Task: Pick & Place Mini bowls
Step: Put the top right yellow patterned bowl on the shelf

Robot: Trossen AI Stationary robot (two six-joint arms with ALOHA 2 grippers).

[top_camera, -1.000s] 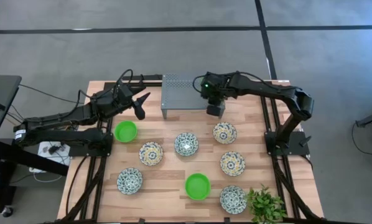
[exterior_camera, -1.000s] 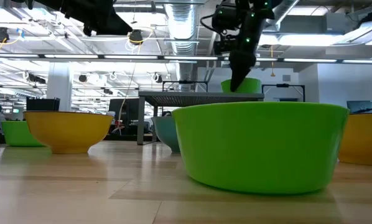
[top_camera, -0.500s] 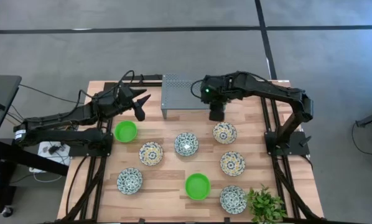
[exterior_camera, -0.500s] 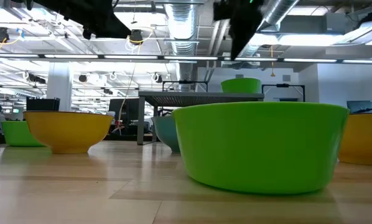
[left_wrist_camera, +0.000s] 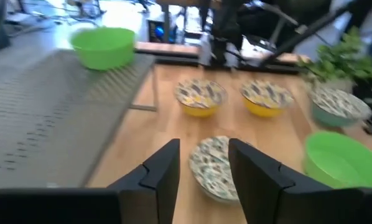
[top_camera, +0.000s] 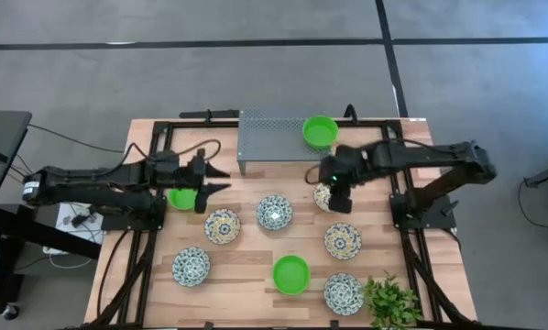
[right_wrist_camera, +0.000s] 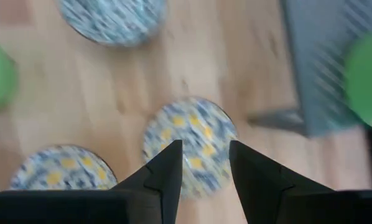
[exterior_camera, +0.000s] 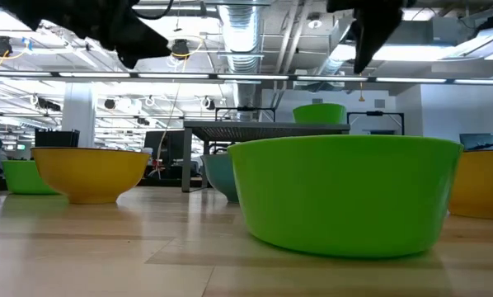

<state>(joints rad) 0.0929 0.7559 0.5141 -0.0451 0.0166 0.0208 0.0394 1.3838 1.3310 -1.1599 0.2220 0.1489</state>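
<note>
Nine mini bowls show in the high view. One green bowl (top_camera: 320, 131) stands on the grey perforated stand (top_camera: 269, 137). Another green bowl (top_camera: 184, 197) is partly under my left gripper (top_camera: 208, 181), which is open and points toward the table's right. My right gripper (top_camera: 336, 191) is open above a yellow patterned bowl (top_camera: 329, 196); in the right wrist view the fingers (right_wrist_camera: 201, 171) frame that bowl (right_wrist_camera: 189, 140). The left wrist view shows a patterned bowl (left_wrist_camera: 214, 168) beyond the open fingers (left_wrist_camera: 203, 174). The other bowls rest on the table on their bases.
On the wooden table sit a yellow bowl (top_camera: 223, 225), a blue bowl (top_camera: 275, 212), a yellow bowl (top_camera: 342, 240), a blue bowl (top_camera: 191, 266), a green bowl (top_camera: 290, 274) and a blue bowl (top_camera: 344, 293). A leafy plant (top_camera: 390, 302) stands at the near right corner.
My right gripper has risen off the green bowl, which stays on the stand, and has moved toward the near edge, over the yellow bowl. My left gripper has moved from beside the stand's left end toward the near edge, over the left green bowl.
</note>
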